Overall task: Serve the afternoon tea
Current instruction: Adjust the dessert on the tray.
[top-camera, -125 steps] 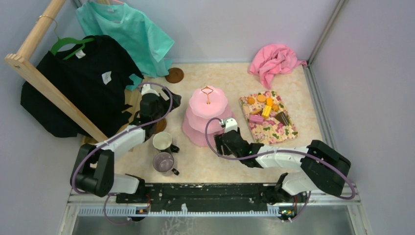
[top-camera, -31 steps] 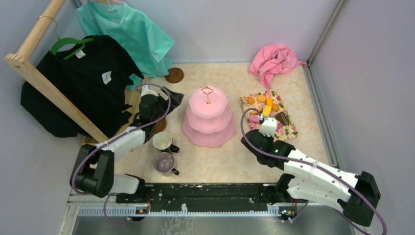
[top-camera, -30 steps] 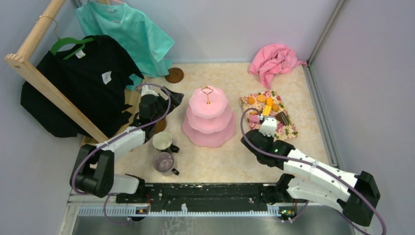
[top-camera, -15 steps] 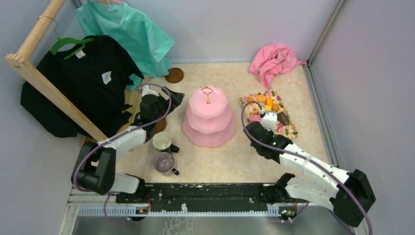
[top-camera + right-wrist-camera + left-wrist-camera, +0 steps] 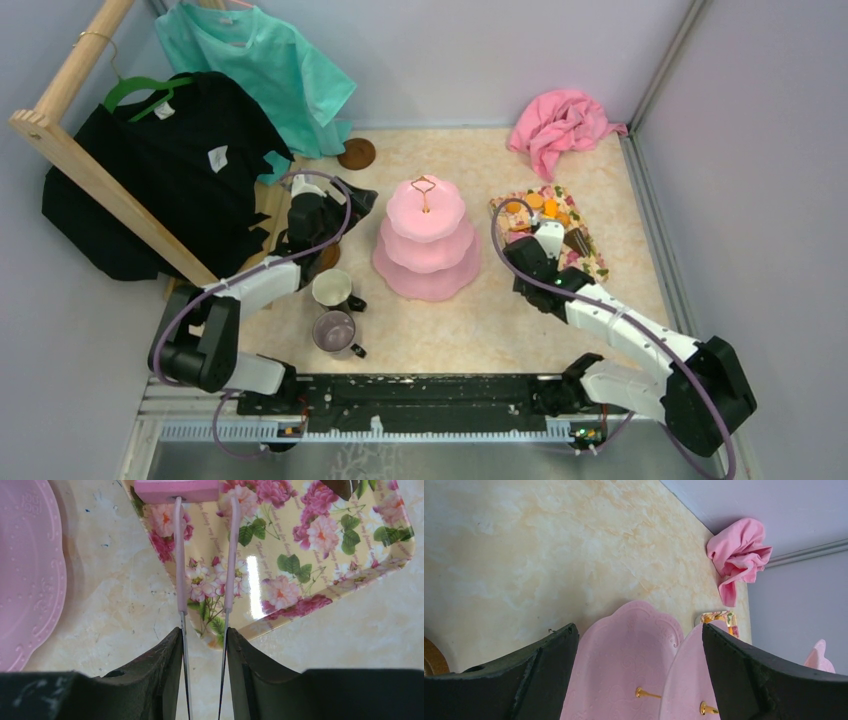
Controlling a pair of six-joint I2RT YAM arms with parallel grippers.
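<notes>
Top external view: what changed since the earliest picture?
The right gripper, holding tongs, swung from the front of the cake stand rightward to the floral tray; the tongs' tips now reach a pink snack. The left gripper, stand, white mug and grey mug stayed put.

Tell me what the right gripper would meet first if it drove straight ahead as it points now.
Likely the pink snack block on the floral tray: the tongs in the right gripper end at its edge, though contact is unclear.
</notes>
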